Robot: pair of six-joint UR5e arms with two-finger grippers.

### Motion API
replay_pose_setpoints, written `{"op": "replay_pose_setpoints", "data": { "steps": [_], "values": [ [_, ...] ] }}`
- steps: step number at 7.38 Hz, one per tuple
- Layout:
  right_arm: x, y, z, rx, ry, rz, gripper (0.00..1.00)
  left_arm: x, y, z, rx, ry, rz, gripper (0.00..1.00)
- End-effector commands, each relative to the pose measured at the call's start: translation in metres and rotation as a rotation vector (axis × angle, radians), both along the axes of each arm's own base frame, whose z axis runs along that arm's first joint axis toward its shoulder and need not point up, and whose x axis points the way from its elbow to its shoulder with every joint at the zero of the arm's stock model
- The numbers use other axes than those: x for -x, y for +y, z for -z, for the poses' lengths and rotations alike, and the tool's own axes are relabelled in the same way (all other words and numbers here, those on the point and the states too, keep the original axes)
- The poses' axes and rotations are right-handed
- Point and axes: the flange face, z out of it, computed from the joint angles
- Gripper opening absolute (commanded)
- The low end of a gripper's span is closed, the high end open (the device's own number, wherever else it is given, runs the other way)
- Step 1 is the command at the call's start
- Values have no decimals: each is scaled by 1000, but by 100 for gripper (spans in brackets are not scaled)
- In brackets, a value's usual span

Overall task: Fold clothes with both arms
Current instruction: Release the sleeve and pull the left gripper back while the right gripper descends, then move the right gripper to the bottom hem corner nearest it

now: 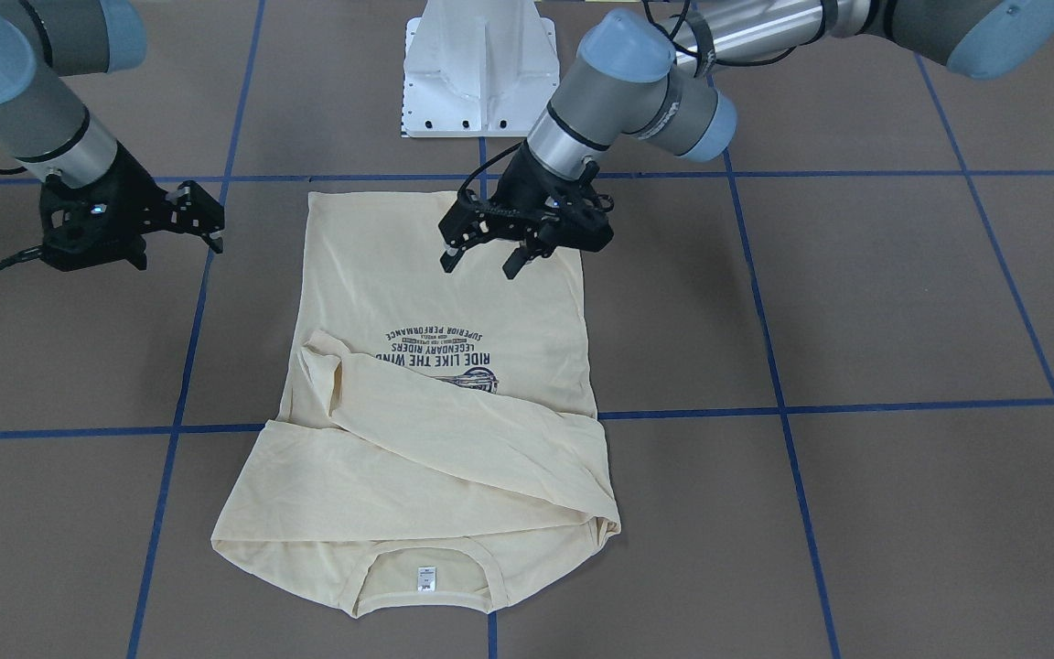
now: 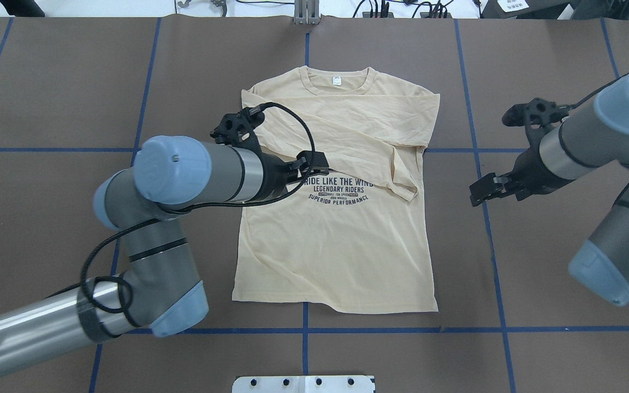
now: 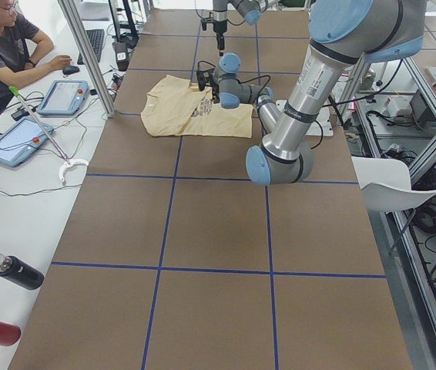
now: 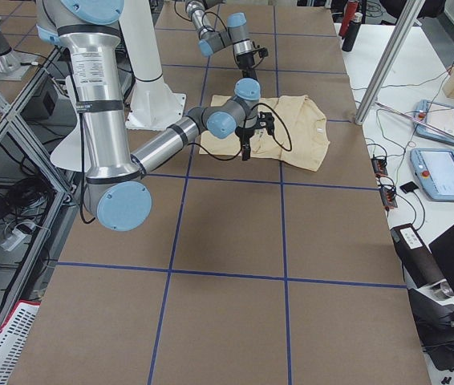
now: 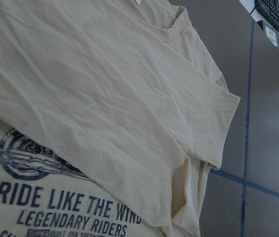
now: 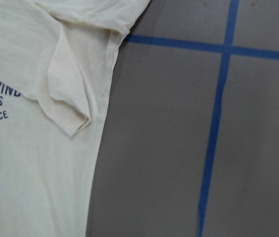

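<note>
T-shirt (image 1: 381, 265): it is lying flat in the middle of the table (image 1: 902, 302), print side up, with the collar pointing away from the robot and the hem near the white pedestal base (image 1: 477, 64).
Sleeves (image 1: 454, 412): they are lying folded across the chest and are partly covering the navy lettering (image 1: 435, 352).
Neck tag (image 1: 425, 578): it is showing inside the collar.
Left gripper (image 1: 481, 268): it is hanging low over the lower half of the shirt, near the shirt's middle, slightly to the robot's left. The jaws are standing wide apart and are gripping nothing.
Right gripper (image 1: 177, 254): it is hanging over bare table, just beside the shirt on the robot's right. The jaws are standing apart and are holding nothing.
Blue tape lines (image 1: 856, 403): they are dividing the brown table into squares.
</note>
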Motion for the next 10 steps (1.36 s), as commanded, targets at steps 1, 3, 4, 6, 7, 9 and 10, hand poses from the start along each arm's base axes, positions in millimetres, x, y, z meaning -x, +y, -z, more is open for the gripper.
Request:
{"op": "replay_pose_setpoints", "data": {
  "steps": [1,3,4,6,7,9,10],
  "values": [
    [62,53,-2,-9,-8,-34,100,63,36,6,-10,-25,-8,100],
    [130,123,3,30,2,-94,100,67,39,12,-8,-28,-8,100],
    [147,142,11,41,-6,-108,100,67,39,12,-8,-28,-8,100],
    [149,150,1,81,12,-72,100,64,40,8,-6,-35,-10,100],
    [150,151,-3,94,21,-60,99,62,40,7,-5,-37,-13,100],
    [153,153,-9,119,31,-38,96,64,40,10,-8,-32,-13,100],
    [154,155,-12,149,40,-16,96,64,41,9,-8,-32,-13,100]
  ]
}}
